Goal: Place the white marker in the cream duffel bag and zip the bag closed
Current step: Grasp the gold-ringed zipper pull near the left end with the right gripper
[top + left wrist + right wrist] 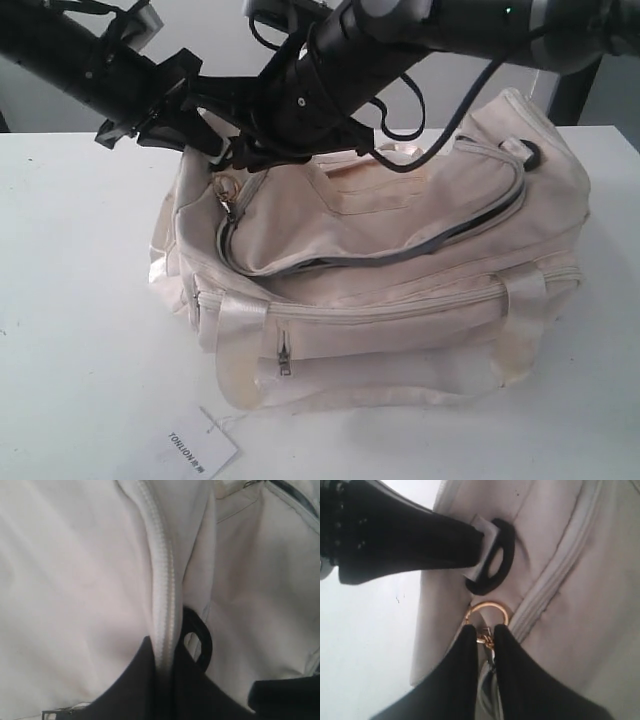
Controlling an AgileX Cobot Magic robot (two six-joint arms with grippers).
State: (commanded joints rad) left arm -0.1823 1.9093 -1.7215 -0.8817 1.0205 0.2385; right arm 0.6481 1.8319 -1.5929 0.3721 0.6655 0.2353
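Progress: white marker not in view, judged already inside; zipping at or near its end.
Zip: gold ring pull (490,603) at the track's end; a dark line along the track, full closure unconfirmed.
Bag: cream duffel bag (400,240) slumped on the bench (80,300).
Left end effector (162,652): clamped on the zip seam.
Right end effector (485,632): jaws flank the pull's link; gripping or not, cannot tell.

Bright, even, washed-out light; soft-focus wrist close-ups, faint shadows.
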